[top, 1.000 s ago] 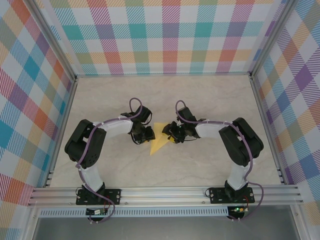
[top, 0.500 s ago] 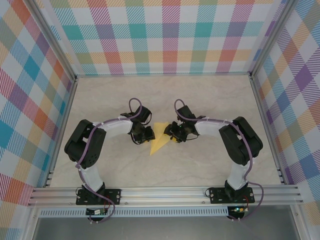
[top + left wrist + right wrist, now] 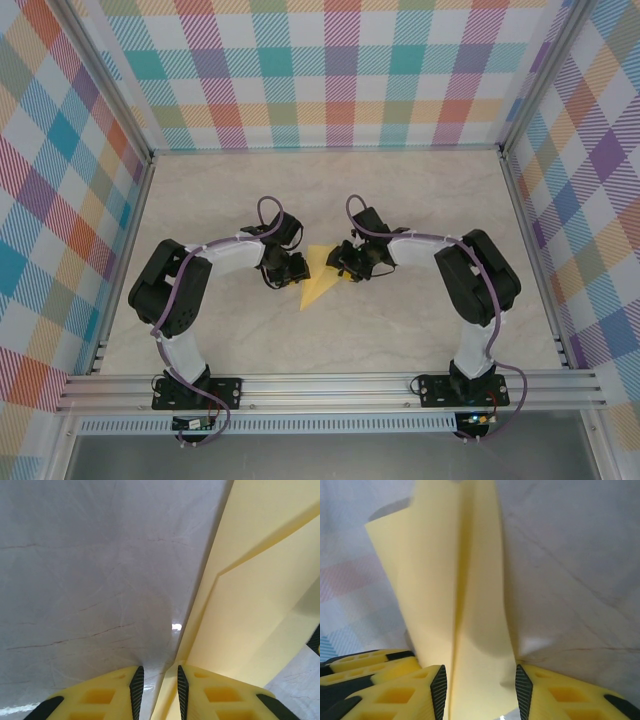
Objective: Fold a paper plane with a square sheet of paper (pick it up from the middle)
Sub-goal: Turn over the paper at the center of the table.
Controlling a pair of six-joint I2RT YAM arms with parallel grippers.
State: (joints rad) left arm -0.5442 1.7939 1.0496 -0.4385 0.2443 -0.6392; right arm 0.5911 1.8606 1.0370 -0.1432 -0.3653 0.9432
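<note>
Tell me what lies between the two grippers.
The folded yellow paper lies between the left gripper and right gripper, seen in the top view.

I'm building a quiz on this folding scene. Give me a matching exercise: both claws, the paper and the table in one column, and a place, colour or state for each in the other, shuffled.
1. left claw
2. right claw
3. yellow paper
4. table

A. pale marbled surface
B. creased, between the two claws
C. jaws narrowly apart at the paper's edge
D. jaws wider apart, paper running between them

Pairs: 1-C; 2-D; 3-B; 4-A
</note>
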